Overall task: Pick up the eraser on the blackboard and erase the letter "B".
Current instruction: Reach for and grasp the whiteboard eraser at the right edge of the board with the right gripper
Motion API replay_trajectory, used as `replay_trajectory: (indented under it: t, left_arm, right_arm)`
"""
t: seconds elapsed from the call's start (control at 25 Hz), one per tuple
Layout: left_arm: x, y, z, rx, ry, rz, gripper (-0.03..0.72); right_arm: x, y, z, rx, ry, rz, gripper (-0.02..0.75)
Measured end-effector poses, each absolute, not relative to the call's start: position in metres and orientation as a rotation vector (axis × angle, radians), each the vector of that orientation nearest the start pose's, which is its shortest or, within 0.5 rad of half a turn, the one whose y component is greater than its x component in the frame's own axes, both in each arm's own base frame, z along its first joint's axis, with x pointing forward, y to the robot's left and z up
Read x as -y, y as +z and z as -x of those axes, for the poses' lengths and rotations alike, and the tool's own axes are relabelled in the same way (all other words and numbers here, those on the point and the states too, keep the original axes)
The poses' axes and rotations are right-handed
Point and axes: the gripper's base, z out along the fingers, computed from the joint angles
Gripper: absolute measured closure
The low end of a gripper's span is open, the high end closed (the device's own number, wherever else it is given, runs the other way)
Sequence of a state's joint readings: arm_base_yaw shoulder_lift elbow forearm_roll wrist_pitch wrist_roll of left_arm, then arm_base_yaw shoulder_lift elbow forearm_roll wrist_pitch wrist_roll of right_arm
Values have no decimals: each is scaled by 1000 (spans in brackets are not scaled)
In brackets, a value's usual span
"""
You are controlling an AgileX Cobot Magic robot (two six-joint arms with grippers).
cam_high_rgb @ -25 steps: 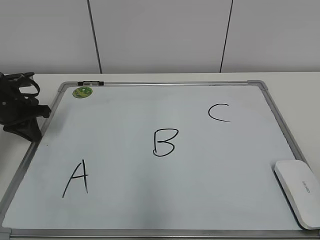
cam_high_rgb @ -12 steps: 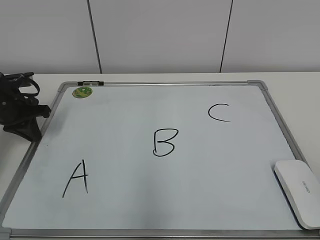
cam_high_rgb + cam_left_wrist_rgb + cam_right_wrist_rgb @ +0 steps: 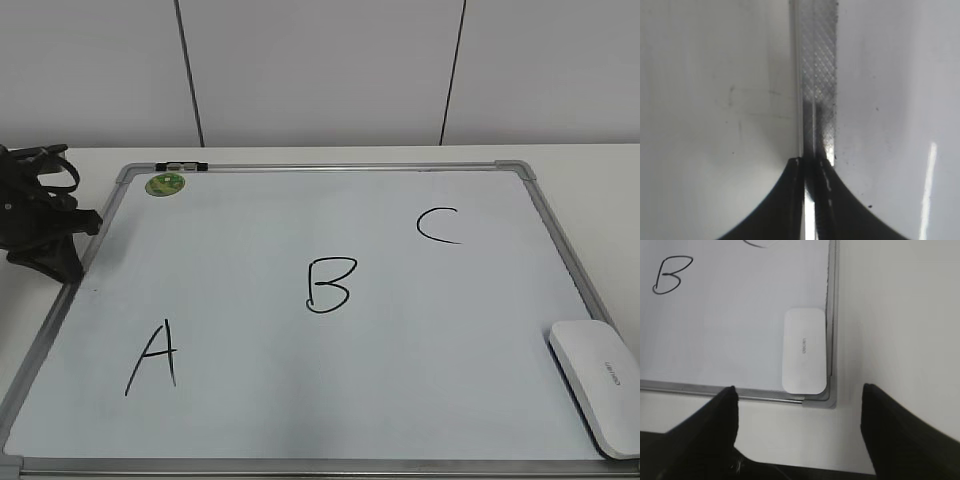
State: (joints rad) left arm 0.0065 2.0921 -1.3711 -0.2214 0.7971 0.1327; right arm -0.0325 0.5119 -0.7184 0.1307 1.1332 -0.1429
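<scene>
The white eraser lies at the front right corner of the blackboard; the right wrist view shows it against the frame's corner. The black letter "B" is drawn mid-board and also shows in the right wrist view. My right gripper is open and empty, hovering over the table just off the board's corner near the eraser; it is outside the exterior view. My left gripper is shut and empty over the board's left frame rail, and shows at the left in the exterior view.
A black "A" is at the board's front left and a black "C" at the back right. A round green magnet sits at the back left corner. The white table surrounds the board.
</scene>
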Motion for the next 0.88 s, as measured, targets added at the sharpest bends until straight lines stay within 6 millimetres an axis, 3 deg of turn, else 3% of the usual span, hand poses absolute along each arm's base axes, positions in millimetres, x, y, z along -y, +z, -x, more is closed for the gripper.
replay_trajectory:
  t: [0.48,0.88]
  left_arm:
    - [12,129,-403,-2981,-239,28,678]
    - [12,129,-403,-2981,-242,30,678]
  right_arm:
    - [-9,283,-139,-2788,177,108,152]
    - [-15,258,-177,-2843,189,101,152]
